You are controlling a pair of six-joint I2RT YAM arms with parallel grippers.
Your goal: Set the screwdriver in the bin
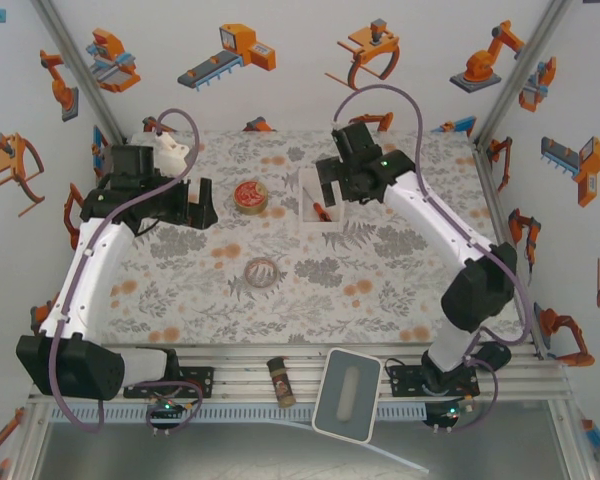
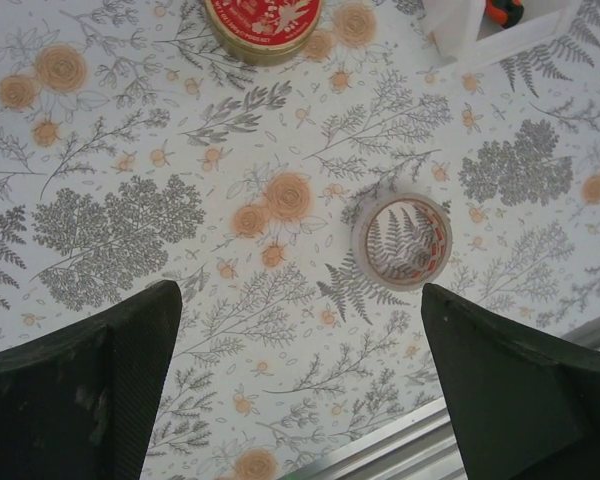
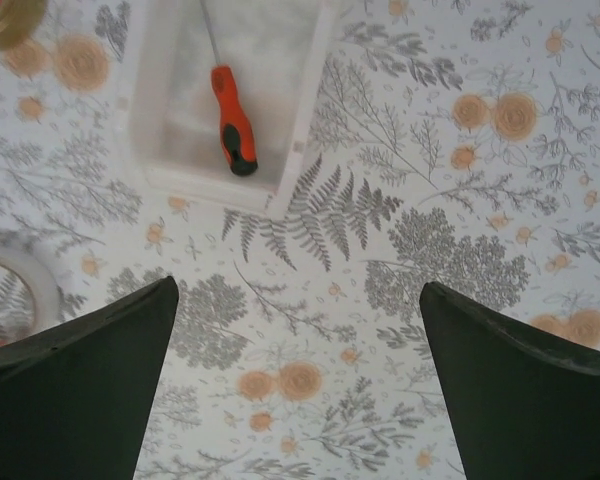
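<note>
Screwdriver (image 3: 230, 118) is lying flat inside the bin (image 3: 148, 110), its handle toward the near wall, so the task is looking done as far as the views are showing; only backing the arm away seems left. The right gripper (image 3: 298, 292) is hovering just short of the bin, jaws spread wide and gripping nothing. The left gripper (image 2: 300, 292) is hanging released too, near a tape roll (image 2: 402, 240). The bin is holding nothing else; the round tin (image 1: 250, 195) nearby is showing a red top.
</note>
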